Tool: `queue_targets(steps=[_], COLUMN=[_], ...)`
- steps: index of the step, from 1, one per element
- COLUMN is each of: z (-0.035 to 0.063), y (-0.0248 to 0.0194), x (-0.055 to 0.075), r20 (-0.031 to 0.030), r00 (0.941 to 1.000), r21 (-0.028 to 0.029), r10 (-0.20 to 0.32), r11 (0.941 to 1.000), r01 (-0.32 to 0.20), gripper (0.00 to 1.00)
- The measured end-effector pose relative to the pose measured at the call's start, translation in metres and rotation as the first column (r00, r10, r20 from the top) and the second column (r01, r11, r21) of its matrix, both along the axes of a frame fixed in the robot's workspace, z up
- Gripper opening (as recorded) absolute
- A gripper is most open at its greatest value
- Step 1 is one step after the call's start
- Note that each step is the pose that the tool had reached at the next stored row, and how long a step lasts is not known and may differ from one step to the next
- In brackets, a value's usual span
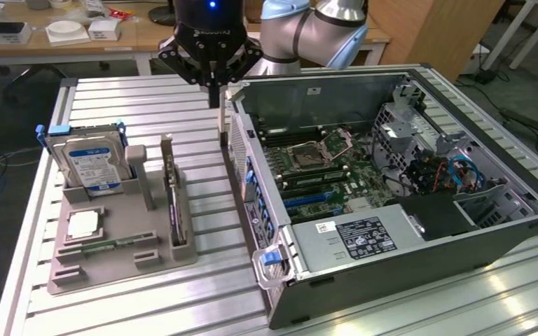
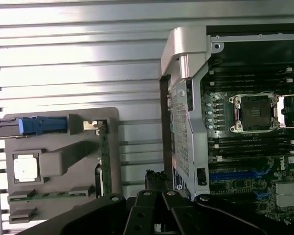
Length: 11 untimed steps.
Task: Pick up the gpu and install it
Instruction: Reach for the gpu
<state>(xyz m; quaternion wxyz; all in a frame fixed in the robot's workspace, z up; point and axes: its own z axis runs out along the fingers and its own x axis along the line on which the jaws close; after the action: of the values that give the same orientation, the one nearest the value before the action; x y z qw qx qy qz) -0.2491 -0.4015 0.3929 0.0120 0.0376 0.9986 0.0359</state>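
Found, nearest in the exterior view, a slatted metal table [image 1: 157, 308] spreading out from six o'clock. Saw on it, at four o'clock of that view, an open computer case [image 1: 419, 280] lying on its side, with a power supply [image 1: 363, 236] under a black label at the near end and a green motherboard [image 1: 330, 175] just beyond it. Noted at eight o'clock a gray holder [image 1: 101, 269], set near the case but apart from it, carrying a square processor chip [image 1: 84, 224] and a narrow green memory stick [image 1: 110, 246] toward its near end. Saw the gpu [image 1: 174, 206] standing on its long edge in a slot along the holder's three o'clock side, pale bracket at the far end, not touched by the gripper. Found a silver hard drive [image 1: 90, 164] with a blue label upright at the holder's far end, at ten o'clock of the gpu. Spotted the gripper [image 1: 215, 94] farther back, at one o'clock of the gpu and well apart from it, hanging over the table just beside the case's far corner, fingers drawn together to one point and clasping nothing. Made out the pale arm [image 1: 316, 28] behind it at twelve o'clock, and a wooden desk [image 1: 64, 42] with small white boxes at eleven o'clock.
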Motion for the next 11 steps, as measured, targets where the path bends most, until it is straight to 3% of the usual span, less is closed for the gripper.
queue_targets(steps=[11], z=[-0.0002], y=[-0.0006], x=[-0.015], r20=[-0.0001], r00=[1.0000], r21=[-0.0001], r10=[0.000], r11=[1.0000], r01=[0.000], gripper=[0.10])
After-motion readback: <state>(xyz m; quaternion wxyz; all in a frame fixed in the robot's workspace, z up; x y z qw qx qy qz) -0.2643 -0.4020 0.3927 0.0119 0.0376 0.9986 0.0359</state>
